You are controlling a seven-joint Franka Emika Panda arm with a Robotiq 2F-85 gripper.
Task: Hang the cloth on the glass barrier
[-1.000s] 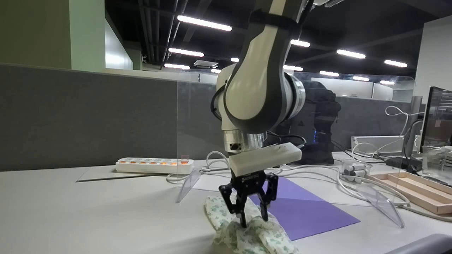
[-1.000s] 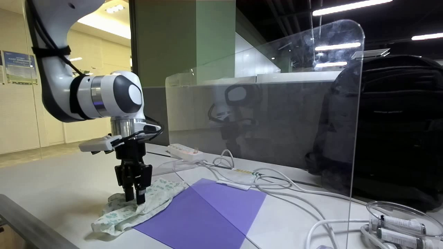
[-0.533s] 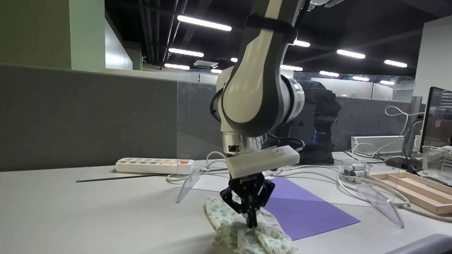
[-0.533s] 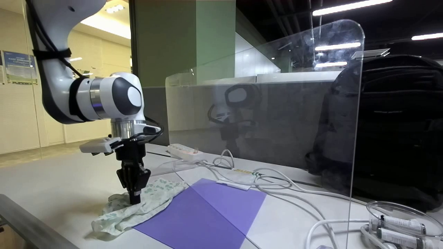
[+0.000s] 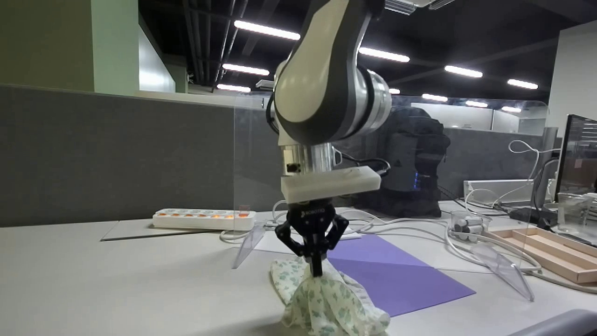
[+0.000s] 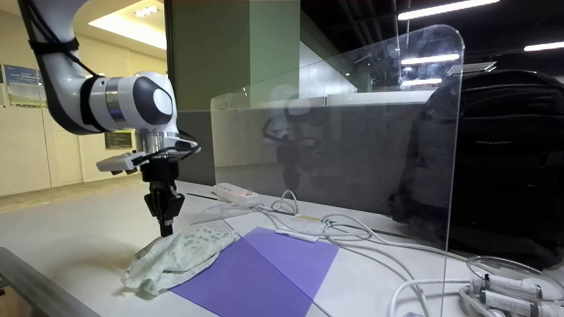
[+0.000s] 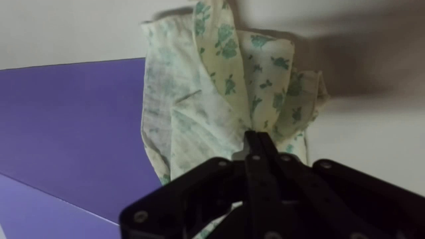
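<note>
The cloth (image 5: 332, 305), white with green flowers, is peaked up in the middle below my gripper (image 5: 316, 273), while its lower folds still rest on the table. My gripper points straight down, its fingertips pressed together on a pinch of fabric. In the wrist view, creases of the cloth (image 7: 225, 76) converge at the tips of the gripper (image 7: 256, 135). The glass barrier (image 6: 370, 149), a clear upright panel with rounded corners, stands beyond the cloth and the arm in both exterior views. Its top edge is higher than the gripper.
A purple sheet (image 6: 264, 273) lies beside the cloth and under the barrier. Clear barrier feet (image 5: 248, 246) stick out over the table. Behind are a power strip (image 5: 203, 219), white cables (image 6: 379, 246) and a black backpack (image 6: 506, 176). A wooden tray (image 5: 550, 254) sits at one side.
The fingers have closed on the cloth. Then the gripper has risen, drawing the middle of the cloth up into a peak and shifting slightly left in both exterior views.
</note>
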